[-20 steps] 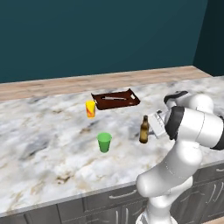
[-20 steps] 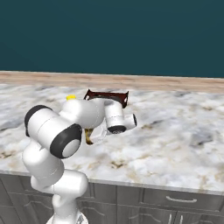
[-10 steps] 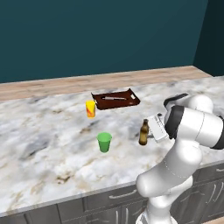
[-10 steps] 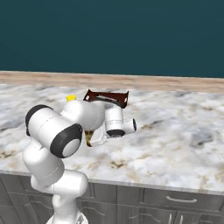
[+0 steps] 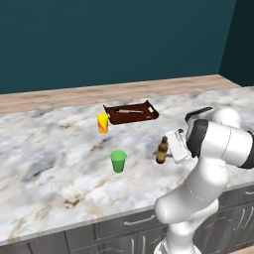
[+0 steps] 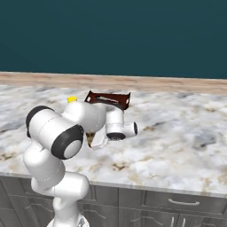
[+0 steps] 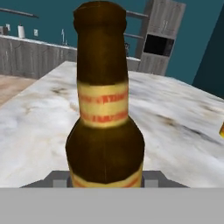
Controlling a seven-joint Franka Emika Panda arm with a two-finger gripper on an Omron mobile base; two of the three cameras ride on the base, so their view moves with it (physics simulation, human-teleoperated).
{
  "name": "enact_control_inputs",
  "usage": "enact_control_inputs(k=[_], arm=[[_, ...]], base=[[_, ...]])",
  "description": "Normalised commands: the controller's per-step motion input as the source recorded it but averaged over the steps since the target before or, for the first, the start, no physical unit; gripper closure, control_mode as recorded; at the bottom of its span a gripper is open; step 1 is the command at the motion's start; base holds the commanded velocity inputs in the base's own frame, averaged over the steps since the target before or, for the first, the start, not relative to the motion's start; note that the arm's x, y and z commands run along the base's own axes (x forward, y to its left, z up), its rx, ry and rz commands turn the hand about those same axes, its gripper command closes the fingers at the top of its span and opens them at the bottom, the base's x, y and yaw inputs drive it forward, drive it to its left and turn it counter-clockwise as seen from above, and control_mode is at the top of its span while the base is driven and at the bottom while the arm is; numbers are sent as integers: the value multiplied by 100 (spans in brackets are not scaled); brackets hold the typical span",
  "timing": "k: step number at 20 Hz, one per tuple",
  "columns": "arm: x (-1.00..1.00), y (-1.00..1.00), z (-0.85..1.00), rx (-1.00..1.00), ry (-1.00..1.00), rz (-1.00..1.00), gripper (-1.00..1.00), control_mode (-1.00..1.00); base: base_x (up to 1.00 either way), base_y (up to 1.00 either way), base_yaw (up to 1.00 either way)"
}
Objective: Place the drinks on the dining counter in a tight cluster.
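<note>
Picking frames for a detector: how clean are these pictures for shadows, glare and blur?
Left base view: even light, no clear shadows beside the green plastic cup and brown glass beer bottle, no glare. Right base view: sharp, the arm covers the bottle. Hand view: bottle looms large, edges slightly soft.

In the hand view the brown glass beer bottle [image 7: 105, 105] loses its base behind the bottom band, and a yellow-orange object [image 7: 222, 130] is cut by the right edge. In the right base view the arm hides most of the yellow-orange cup [image 6: 71, 99].
</note>
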Motion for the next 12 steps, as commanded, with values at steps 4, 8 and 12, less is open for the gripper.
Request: enact_control_inputs(k=[4, 8, 12], arm=[[26, 5, 0, 0, 2, -1, 100, -100], [28, 2, -8, 0, 8, -1, 100, -100], [24, 0, -33, 0, 5, 0, 100, -100]], base=[[0, 0, 0], [0, 0, 0], [0, 0, 0]])
